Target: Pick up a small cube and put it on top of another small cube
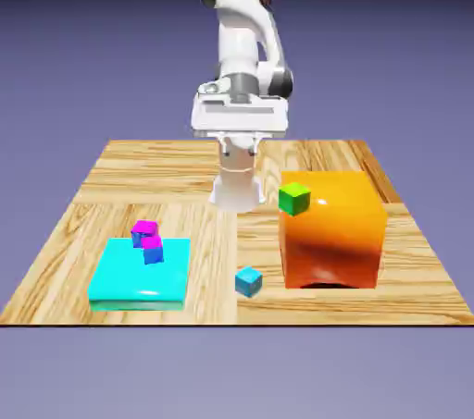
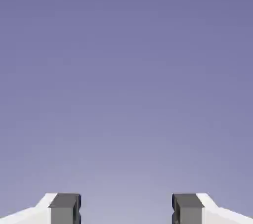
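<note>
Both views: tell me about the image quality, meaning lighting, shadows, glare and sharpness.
Exterior view: even, soft light; a glossy sheen on the orange block and the cyan slab; only faint shadows on the table; the small cubes are sharp. Hand view: nothing but a smooth blue-violet gradient, paler toward the bottom, with the open gripper and its grey fingertips crisp, with no blur or glare.

Four small cubes [image 1: 144, 232] [image 1: 153, 251] [image 1: 248, 281] [image 1: 294, 198], two big blocks [image 1: 141, 272] [image 1: 333, 227], one table [image 1: 139, 177].

My arm [image 1: 243, 47] is up at the table's [image 1: 130, 186] far edge. Two magenta cubes touch on cyan slab [image 1: 139, 278]; green cube [image 1: 294, 198] on orange block [image 1: 333, 232].
</note>
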